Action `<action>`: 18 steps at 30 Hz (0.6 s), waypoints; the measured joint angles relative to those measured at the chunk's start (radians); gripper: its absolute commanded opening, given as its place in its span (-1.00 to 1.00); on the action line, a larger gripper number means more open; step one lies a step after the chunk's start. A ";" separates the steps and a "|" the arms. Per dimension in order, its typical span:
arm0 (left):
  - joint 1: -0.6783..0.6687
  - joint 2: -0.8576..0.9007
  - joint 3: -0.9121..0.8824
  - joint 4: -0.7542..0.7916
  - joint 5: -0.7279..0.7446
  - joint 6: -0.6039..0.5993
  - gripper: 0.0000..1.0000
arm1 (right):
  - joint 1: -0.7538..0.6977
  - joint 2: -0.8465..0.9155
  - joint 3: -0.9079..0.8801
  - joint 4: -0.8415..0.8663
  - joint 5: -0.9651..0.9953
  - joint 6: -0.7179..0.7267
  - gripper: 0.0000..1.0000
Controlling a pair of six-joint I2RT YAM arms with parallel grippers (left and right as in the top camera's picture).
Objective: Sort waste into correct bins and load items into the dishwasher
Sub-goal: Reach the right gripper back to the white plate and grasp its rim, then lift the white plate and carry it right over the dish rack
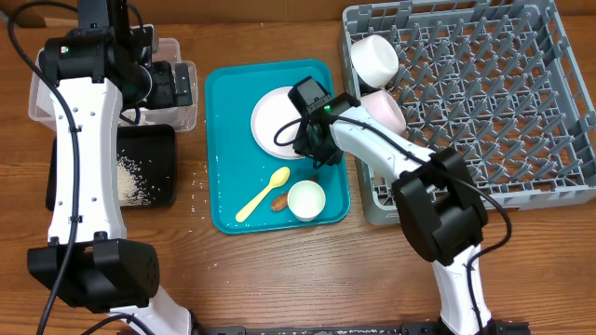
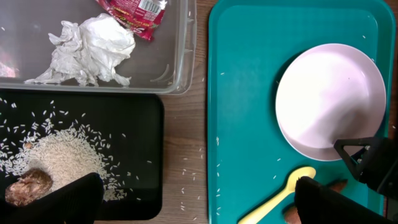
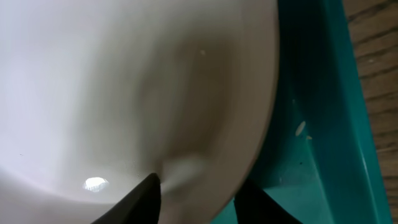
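The round white-pinkish plate lies on the teal tray. My right gripper is at its right edge. In the right wrist view the fingers straddle the plate rim, one inside the plate and one outside it. My left gripper is open and empty, above the clear tub. The tub holds crumpled white paper and a red wrapper. The black tray holds rice and a brown lump. A pale yellow spoon, a brown lump and a white bowl lie on the teal tray.
The grey dish rack stands at the right, with a white cup and a pinkish-white bowl at its left side. Loose rice grains lie on the wood between the black tray and the teal tray.
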 measured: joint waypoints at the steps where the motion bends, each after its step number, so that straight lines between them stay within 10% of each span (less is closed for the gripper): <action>1: 0.000 0.000 0.000 0.000 0.000 0.000 1.00 | 0.000 0.000 0.000 0.003 -0.003 0.001 -0.26; 11: 0.000 0.000 0.000 0.000 0.000 0.000 1.00 | -0.008 0.006 0.000 0.081 -0.017 -0.025 -0.89; 18: 0.000 0.000 0.000 0.000 0.000 0.000 1.00 | -0.027 0.008 0.000 0.140 -0.037 -0.083 -0.92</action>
